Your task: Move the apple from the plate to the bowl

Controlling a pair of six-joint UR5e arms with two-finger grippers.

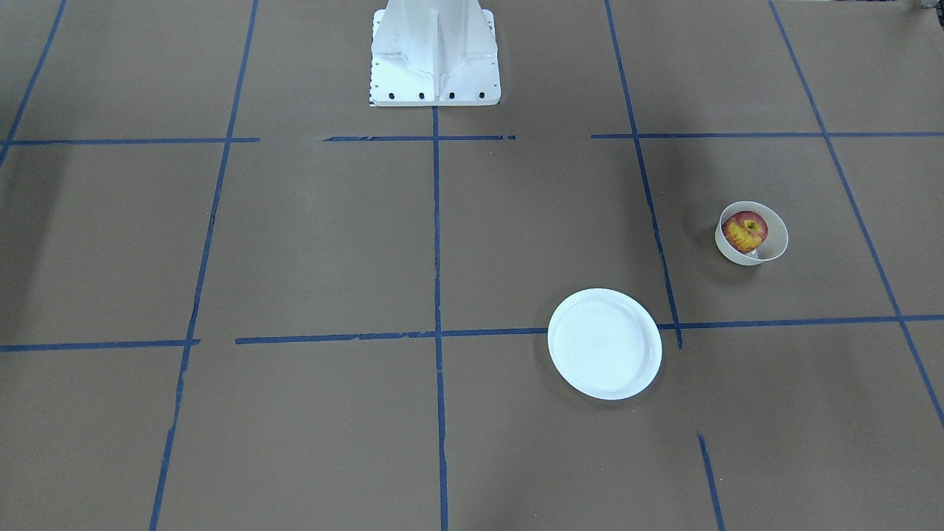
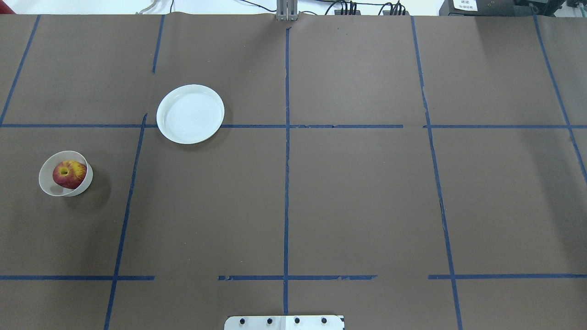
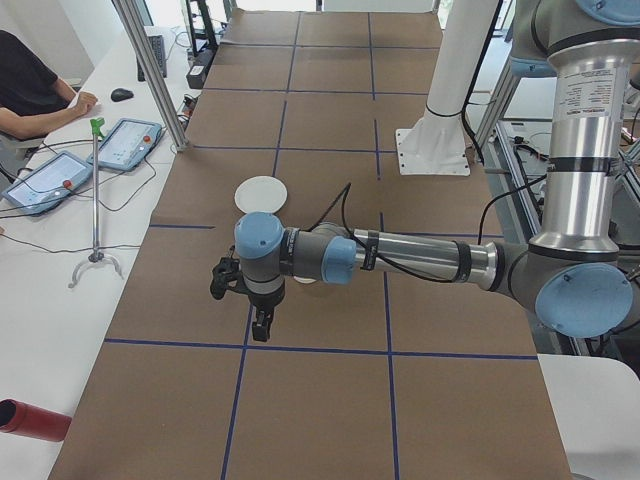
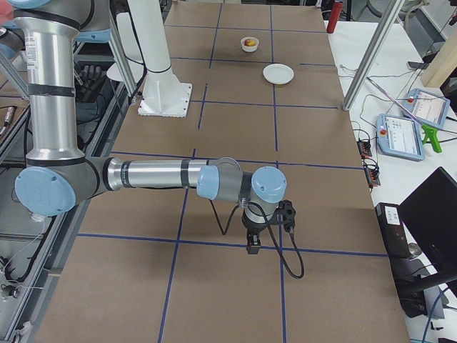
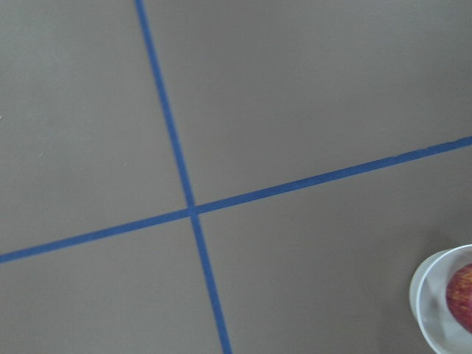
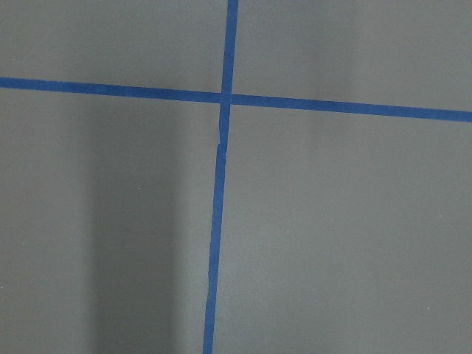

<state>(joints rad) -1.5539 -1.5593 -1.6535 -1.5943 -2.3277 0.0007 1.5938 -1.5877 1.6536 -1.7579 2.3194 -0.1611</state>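
Apple [image 2: 69, 174] sits inside the bowl [image 2: 47, 188], stem dimple up. The bowl stands close to the robot's-left edge of the table [image 2: 367, 206], about midway between near and far edges. Plate [image 2: 190, 113] holds nothing; it lies apart from the bowl, nearer the far edge and further in from the left edge, on a blue tape line [image 2: 321, 126].

Left gripper [image 3: 259, 333] hangs fingers-down above the left end of the table. It shows only in the side view, empty, but its opening can't be judged. Its wrist camera catches the bowl and apple at the frame's lower right corner.

Right gripper [image 4: 253, 244] hangs fingers-down above the right end, well apart from both dishes. Side view only again: empty, opening can't be told.
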